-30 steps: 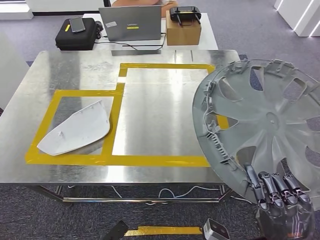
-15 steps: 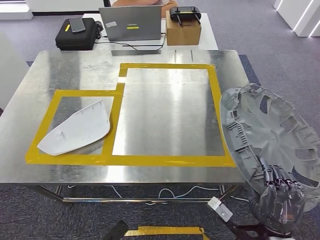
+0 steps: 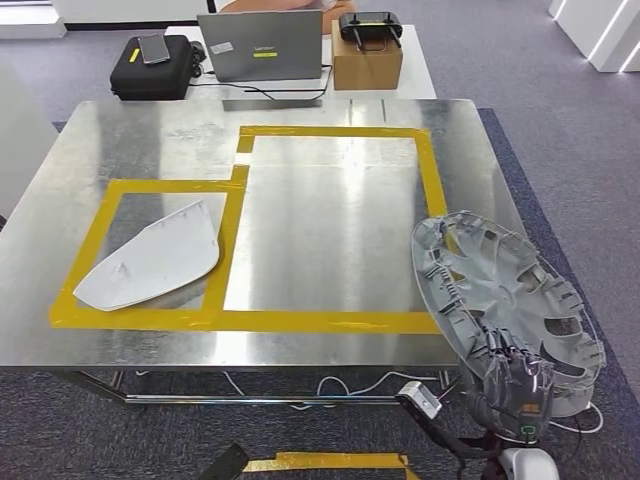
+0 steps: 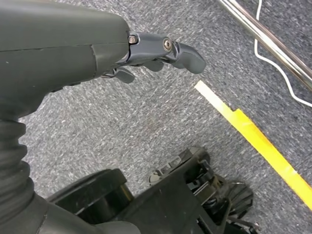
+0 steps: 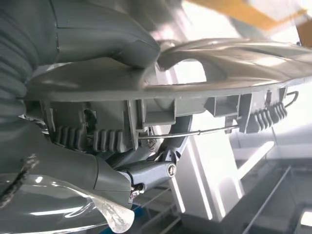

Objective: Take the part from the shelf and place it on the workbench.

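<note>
One grey wheel cover [image 3: 507, 300] — a round plastic disc with slotted spokes, clip tabs and a wire ring along its rim — is held tilted at the counter's [image 3: 332, 215] near right corner, partly over the metal top and partly past its edge. The right hand [image 3: 516, 385] grips the cover's lower rim, fingers wrapped over the edge; in the right wrist view the thumb lies on one face and the fingers [image 5: 154, 170] press the ribbed rim from the other side. The left hand [image 4: 154, 51] hangs over grey carpet, holding nothing, its fingers loosely bent and close together.

One white curved panel [image 3: 151, 260] lies flat inside the smaller of two yellow-taped rectangles [image 3: 234, 250] on the counter. Behind the counter sit one open laptop [image 3: 260, 45], one black case [image 3: 151, 72] with a phone [image 3: 154, 48] on top, and one cardboard box [image 3: 366, 62] carrying a black controller [image 3: 370, 26].
</note>
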Available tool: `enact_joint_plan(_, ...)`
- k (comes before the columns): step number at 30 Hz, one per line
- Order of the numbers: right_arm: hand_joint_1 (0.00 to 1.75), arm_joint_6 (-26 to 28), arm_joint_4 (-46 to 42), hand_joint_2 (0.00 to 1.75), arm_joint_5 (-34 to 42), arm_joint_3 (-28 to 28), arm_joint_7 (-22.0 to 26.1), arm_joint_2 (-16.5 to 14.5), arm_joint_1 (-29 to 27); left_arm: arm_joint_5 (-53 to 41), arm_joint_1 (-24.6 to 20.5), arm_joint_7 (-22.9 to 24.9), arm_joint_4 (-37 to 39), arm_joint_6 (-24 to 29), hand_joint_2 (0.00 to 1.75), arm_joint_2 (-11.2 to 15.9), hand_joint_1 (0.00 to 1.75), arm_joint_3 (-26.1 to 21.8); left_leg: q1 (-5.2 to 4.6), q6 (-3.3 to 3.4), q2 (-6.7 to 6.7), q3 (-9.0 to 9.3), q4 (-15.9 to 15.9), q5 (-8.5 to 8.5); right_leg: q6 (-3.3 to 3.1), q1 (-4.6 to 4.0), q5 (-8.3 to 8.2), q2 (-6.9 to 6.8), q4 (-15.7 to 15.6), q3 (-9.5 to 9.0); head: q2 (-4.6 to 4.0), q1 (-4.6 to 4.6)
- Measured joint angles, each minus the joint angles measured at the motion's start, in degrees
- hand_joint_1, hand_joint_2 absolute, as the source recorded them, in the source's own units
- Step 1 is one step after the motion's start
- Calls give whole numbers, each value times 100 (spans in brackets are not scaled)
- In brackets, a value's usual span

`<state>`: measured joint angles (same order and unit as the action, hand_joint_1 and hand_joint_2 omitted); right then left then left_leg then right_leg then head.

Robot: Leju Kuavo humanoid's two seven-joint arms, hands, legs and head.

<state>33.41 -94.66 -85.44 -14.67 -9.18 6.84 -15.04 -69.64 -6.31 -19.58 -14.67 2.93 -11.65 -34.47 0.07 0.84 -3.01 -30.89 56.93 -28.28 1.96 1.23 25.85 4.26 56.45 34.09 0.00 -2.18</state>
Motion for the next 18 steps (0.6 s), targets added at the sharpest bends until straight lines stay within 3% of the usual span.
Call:
enact_joint_plan(10, 175, 6, 268, 175, -374, -245, 128, 119, 317, 39, 3, 42, 0, -12, 175, 61, 0, 65, -1, -1, 1, -6, 0, 1, 1, 1, -2, 1, 0, -2, 0, 0)
enact_joint_plan(18, 175, 164, 79, 175, -444, -663, 240, 475, 721, 48, -2, 67, 0, -42, 175, 66, 0, 150, 0, -6, -2, -1, 0, 6, 1, 0, -3, -3, 1, 0, 0, 0)
